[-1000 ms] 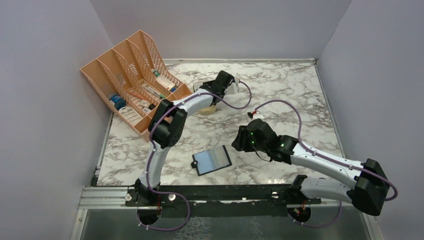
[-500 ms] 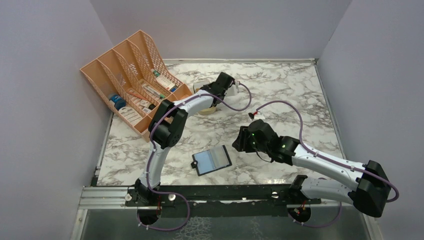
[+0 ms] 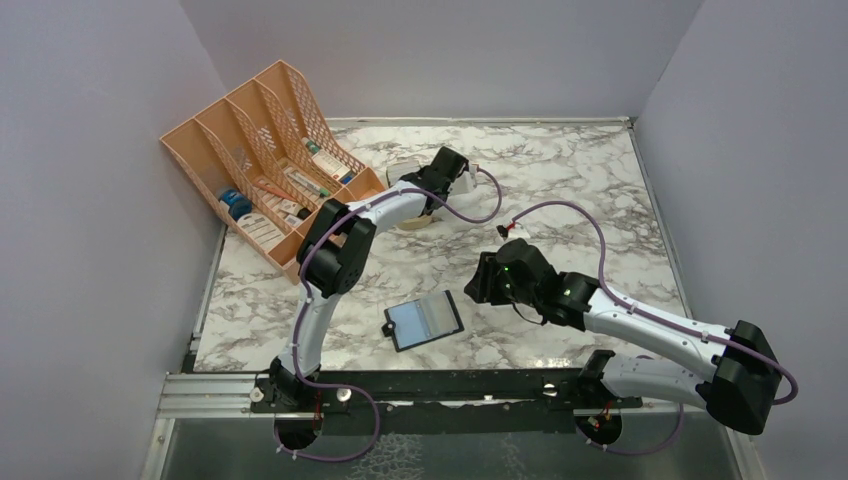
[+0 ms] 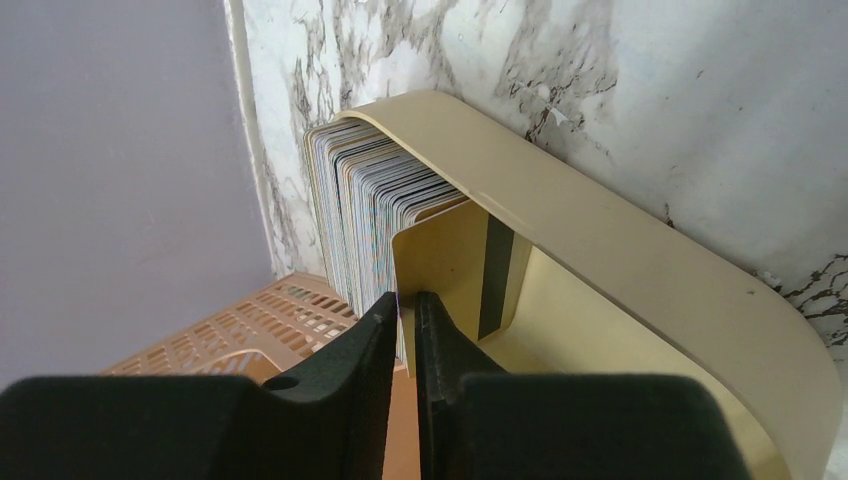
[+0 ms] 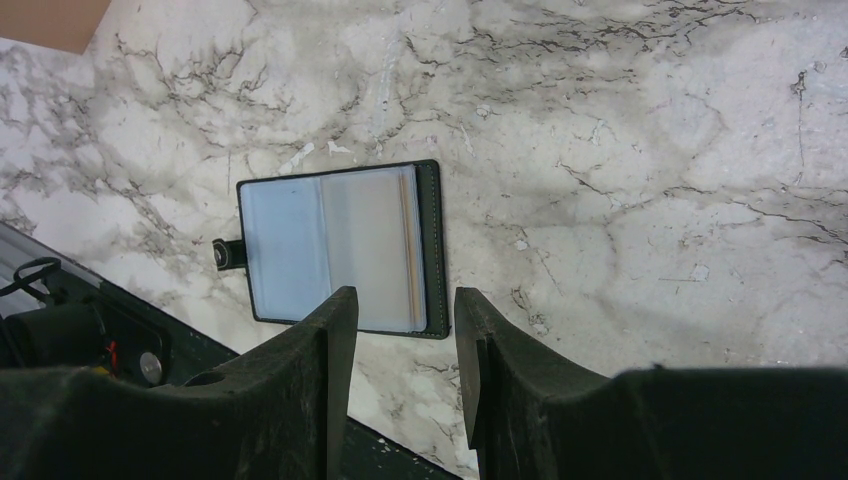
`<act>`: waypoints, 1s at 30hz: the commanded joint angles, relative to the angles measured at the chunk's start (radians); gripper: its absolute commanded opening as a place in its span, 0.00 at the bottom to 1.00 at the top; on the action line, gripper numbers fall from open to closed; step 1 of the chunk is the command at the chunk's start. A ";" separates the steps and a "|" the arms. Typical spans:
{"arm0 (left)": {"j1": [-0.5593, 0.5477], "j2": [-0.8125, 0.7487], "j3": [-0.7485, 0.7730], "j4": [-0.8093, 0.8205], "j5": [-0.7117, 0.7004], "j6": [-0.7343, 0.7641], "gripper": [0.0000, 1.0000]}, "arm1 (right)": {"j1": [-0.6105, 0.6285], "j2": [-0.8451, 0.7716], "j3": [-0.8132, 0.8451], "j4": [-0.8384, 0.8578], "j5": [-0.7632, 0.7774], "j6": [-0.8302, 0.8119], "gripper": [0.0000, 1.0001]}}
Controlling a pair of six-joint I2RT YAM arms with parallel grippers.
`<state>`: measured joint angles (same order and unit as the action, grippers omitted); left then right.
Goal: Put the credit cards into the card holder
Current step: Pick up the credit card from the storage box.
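Observation:
A tan tin (image 4: pixel 620 260) on the marble holds several credit cards (image 4: pixel 365 210) standing on edge in a row. The frontmost one is a gold card (image 4: pixel 445 265) with a dark stripe. My left gripper (image 4: pixel 405 298) reaches into the tin, and its jaws are closed to a thin slit on this card's near edge. The card holder (image 3: pixel 424 319) lies open and flat near the front of the table, blue-grey lining up (image 5: pixel 335 247). My right gripper (image 5: pixel 405 300) hovers open and empty just right of it (image 3: pixel 478 283).
A peach mesh file organiser (image 3: pixel 265 160) with labelled boxes stands at the back left, close beside the tin (image 3: pixel 415 222). Grey walls enclose the marble table (image 3: pixel 560 180). A black rail (image 3: pixel 450 385) runs along the near edge.
My left gripper's jaws have closed in on the gold card in the tin. The right arm and the card holder have stayed put.

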<state>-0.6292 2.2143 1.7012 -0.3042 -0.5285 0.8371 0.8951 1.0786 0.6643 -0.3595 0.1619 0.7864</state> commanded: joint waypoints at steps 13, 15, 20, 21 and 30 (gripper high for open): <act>-0.007 -0.037 0.035 -0.006 -0.048 0.026 0.10 | 0.002 0.011 0.037 -0.005 0.012 -0.016 0.41; -0.012 -0.043 0.035 -0.014 -0.051 0.028 0.04 | 0.002 0.017 0.038 -0.005 0.009 -0.014 0.41; -0.019 -0.067 0.028 -0.034 -0.033 0.011 0.00 | 0.002 0.014 0.021 0.006 -0.004 -0.002 0.41; -0.021 -0.072 0.031 -0.045 -0.031 0.005 0.00 | 0.002 0.013 0.020 0.007 -0.006 -0.001 0.41; -0.041 -0.129 0.057 -0.136 -0.012 -0.049 0.00 | 0.002 -0.013 0.008 0.009 -0.009 0.007 0.41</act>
<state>-0.6571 2.1597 1.7081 -0.3885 -0.5396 0.8276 0.8951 1.0882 0.6697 -0.3592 0.1604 0.7815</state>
